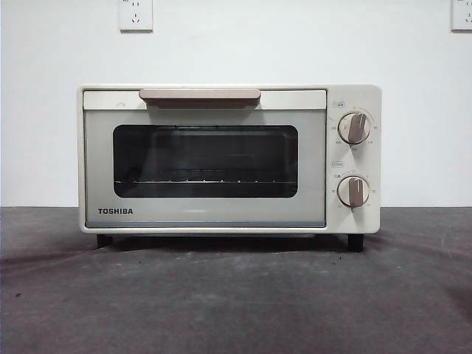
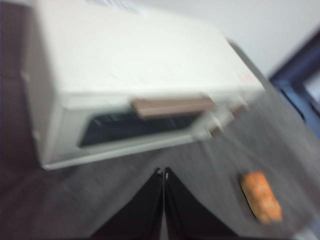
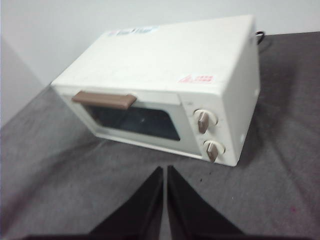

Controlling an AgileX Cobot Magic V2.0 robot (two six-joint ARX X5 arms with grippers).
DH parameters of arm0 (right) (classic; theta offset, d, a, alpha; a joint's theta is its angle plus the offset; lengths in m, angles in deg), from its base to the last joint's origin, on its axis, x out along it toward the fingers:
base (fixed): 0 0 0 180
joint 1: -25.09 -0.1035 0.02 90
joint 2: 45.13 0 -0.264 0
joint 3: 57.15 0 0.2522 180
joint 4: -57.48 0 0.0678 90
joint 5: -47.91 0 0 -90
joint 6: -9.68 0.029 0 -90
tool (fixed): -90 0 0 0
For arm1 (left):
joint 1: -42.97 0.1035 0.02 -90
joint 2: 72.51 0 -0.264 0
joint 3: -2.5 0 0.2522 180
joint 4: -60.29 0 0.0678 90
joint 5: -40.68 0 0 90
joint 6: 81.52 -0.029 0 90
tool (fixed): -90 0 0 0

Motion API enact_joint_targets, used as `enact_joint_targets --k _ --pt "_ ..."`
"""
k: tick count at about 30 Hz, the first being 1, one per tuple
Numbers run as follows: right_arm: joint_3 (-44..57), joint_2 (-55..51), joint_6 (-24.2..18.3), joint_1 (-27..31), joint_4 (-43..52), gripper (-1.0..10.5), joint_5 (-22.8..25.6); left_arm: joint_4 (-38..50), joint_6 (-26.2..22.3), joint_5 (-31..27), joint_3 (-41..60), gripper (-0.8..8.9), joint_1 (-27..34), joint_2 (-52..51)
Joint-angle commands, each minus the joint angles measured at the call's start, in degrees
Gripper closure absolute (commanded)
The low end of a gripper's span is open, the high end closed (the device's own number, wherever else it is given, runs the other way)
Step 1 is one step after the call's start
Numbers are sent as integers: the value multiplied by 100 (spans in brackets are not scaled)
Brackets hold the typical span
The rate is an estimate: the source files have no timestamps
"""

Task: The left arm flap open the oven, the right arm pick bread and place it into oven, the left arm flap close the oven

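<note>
One dark grey counter (image 1: pixel 236 295) against a white wall (image 1: pixel 44 110) with two sockets. One cream TOSHIBA toaster oven (image 1: pixel 228 158) stands mid-counter toward the back edge, door shut, one beige bar handle (image 1: pixel 199 95), two knobs. One orange bread loaf (image 2: pixel 260 196) lies on the counter before the oven's knob side, apart. Left claw (image 2: pixel 163 172): pressed together, empty. Right claw (image 3: pixel 164 170): pressed together, empty.

Left gripper (image 2: pixel 163 172): jaws pressed together, tips meeting, holding nothing, raised above desk. Right gripper (image 3: pixel 164 170): jaws likewise together, empty, raised above desk. Neither arm visible in front view.
</note>
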Motion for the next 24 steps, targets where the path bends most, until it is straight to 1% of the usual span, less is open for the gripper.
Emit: enact_joint_targets --k 1,3,5,9,11,13,15,17,18,19,21,24 --pt "-138 83 -365 -133 -136 936 -33 -341 -758 227 -278 803 -140 212" --pt "-138 96 -490 -247 -258 936 -48 -341 -896 328 -291 803 -240 236" --pt "-138 94 -577 -328 -319 936 -46 -273 -933 343 -291 803 -315 232" --pt "-138 92 -570 -385 -319 936 -44 -221 -975 341 -291 801 -356 225" --pt "-138 92 -549 -385 -319 935 -39 -219 -990 341 -291 767 -356 227" --pt "-138 92 -518 -385 -317 924 2 -219 -990 341 -291 697 -356 227" --pt "-138 92 -516 -385 -317 832 4 -221 -990 341 -291 578 -356 227" --pt "-138 92 -516 -385 -315 706 4 -219 -988 341 -291 431 -356 227" --pt "-138 92 -514 -385 -315 631 4 -219 -988 341 -291 374 -356 227" --pt "-138 92 -498 -385 -315 583 4 -219 -988 341 -291 341 -356 227" --pt "-138 92 -468 -385 -315 504 2 -208 -988 341 -291 321 -356 227" --pt "-138 92 -339 -385 -317 470 0 -162 -988 341 -291 321 -356 227"
